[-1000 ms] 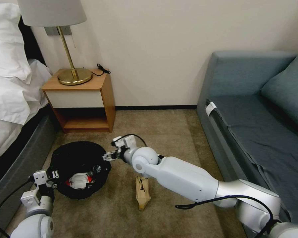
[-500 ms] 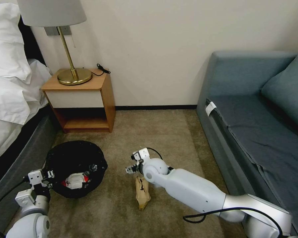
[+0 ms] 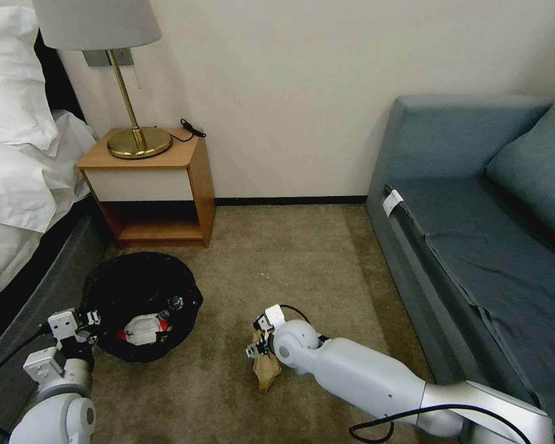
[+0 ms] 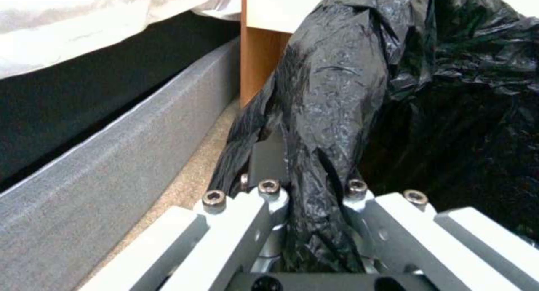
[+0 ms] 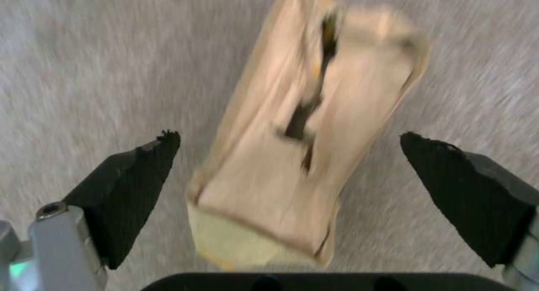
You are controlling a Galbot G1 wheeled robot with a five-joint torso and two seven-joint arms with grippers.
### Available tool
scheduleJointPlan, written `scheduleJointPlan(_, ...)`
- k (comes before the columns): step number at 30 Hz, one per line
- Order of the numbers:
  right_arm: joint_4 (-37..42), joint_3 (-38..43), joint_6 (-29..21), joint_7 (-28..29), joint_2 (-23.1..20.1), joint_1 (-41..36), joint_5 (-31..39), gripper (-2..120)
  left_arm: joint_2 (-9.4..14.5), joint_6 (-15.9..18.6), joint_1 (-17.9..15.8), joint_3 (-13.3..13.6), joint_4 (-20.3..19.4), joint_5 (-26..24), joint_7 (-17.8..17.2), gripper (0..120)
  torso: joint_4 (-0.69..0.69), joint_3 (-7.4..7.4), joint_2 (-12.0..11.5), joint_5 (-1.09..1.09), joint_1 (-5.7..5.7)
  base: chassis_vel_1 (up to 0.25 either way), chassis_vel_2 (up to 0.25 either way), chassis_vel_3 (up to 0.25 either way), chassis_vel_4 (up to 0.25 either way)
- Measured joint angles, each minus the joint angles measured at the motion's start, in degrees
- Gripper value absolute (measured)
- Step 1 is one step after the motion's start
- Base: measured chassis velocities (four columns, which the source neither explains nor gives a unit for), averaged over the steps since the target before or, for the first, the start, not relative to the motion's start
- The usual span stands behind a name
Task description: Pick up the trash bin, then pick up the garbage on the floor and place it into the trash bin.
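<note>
Right pincer [image 5: 289, 169] spread wide over the tan bag [image 5: 306, 135] on the carpet [image 3: 327, 259], fingers [image 5: 129, 190] either side, left pincer [image 3: 79, 322] clamped on the bin [image 3: 139, 290] rim, red-and-white wrapper [image 3: 143, 328] inside, bin between bed [image 3: 18, 185] and bag, nightstand [image 3: 154, 185] behind.

Trash bin [image 3: 143, 302] held off floor [image 3: 277, 259] at left, before the nightstand [image 3: 157, 185] — wrapper [image 3: 143, 328] inside it. Left pincer [image 3: 87, 320] at its near rim. Paper bag [image 3: 266, 364] to its right, right pincer [image 3: 257, 339] over it — sofa [image 3: 475, 234] far right.
</note>
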Motion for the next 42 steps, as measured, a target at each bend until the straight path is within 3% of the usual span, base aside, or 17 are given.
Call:
scheduleJointPlan(26,-7.47,-1.98,2.90,-5.99,1.66,-2.39,-5.33,99,-0.44,-0.05,-0.83,0.93,0.49,0.47,0.23,4,0.00,0.00,0.00,-0.01,0.00,0.000,0.000,0.000,0.000)
scheduleJointPlan(27,-7.65,-1.99,3.04,-6.50,1.64,-2.50,-5.81,92,-0.43,-0.11,-0.82,0.92,0.58,0.47,0.27,4,0.00,0.00,0.00,-0.01,0.00,0.000,0.000,0.000,0.000)
scheduleJointPlan(33,-7.72,-1.78,3.11,-7.15,1.58,-2.63,-6.01,79,-0.52,-0.22,-0.67,1.00,0.59,0.48,0.32,4,0.00,0.00,0.00,-0.01,0.00,0.000,0.000,0.000,0.000)
scheduleJointPlan(37,-8.05,-1.73,3.23,-8.12,1.50,-2.72,-6.31,58,-0.53,-0.47,-0.55,0.88,0.63,0.41,0.44,4,0.00,0.00,0.00,0.00,0.00,0.000,0.000,0.000,0.000)
scheduleJointPlan(42,-8.06,-1.74,3.34,-8.40,1.54,-2.89,-6.44,42,-0.52,-0.55,-0.49,0.79,0.66,0.32,0.46,4,0.00,0.00,0.00,0.00,0.00,0.000,0.000,0.000,0.000)
